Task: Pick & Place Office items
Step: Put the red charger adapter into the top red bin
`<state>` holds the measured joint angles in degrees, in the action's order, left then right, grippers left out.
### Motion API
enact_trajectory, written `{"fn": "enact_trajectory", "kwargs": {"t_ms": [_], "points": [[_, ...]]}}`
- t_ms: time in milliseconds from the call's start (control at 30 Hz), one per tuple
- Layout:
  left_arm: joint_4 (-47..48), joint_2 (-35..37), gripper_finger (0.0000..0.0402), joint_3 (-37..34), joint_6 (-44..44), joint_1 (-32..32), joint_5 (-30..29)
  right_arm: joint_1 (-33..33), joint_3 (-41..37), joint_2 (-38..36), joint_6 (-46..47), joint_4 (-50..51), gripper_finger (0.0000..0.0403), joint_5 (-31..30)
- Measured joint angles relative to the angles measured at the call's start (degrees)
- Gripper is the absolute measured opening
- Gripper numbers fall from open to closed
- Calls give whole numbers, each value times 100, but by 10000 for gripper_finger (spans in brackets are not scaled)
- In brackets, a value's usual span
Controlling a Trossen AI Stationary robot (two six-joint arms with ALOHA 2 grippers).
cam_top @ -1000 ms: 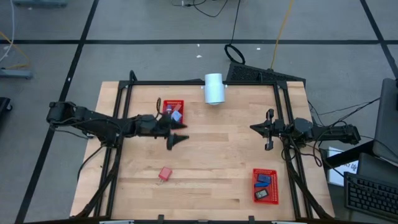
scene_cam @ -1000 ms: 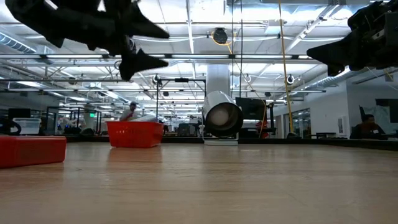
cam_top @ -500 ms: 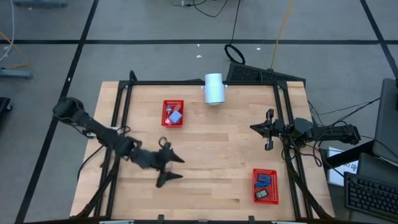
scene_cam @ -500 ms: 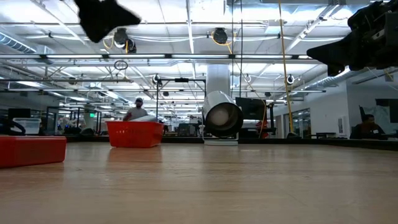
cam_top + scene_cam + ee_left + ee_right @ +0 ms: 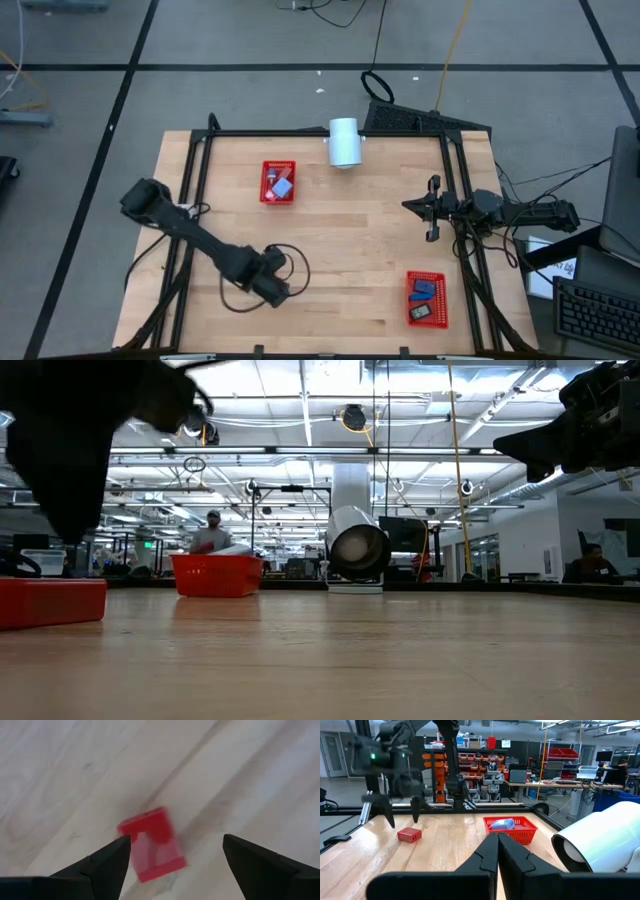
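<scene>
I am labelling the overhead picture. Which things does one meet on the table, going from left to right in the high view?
Left gripper, hanging over the red piece → red basket at the back → white cylinder → red basket at the front → right gripper.

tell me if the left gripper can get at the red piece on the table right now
Probably yes. The left gripper hangs open right above the red piece, which lies alone on bare table, between the fingers in the wrist view, with nothing in the way.

2 red mesh baskets (image 5: 278, 183) (image 5: 425, 298) sit well apart on the wooden table (image 5: 360, 220); a white cylinder (image 5: 344, 142) lies at its far edge.
</scene>
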<state>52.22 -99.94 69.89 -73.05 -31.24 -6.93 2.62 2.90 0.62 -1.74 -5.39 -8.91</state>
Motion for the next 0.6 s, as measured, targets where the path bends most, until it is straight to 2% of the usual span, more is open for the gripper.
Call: {"fn": "enact_trajectory", "kwargs": {"t_ms": [367,600], "points": [[480,-546,321,4,-885,251,853,0,0,-1,1,0,0,0],[451,-546,321,4,-1144,251,755,-1,-1,-1,1,2,0,0]]}}
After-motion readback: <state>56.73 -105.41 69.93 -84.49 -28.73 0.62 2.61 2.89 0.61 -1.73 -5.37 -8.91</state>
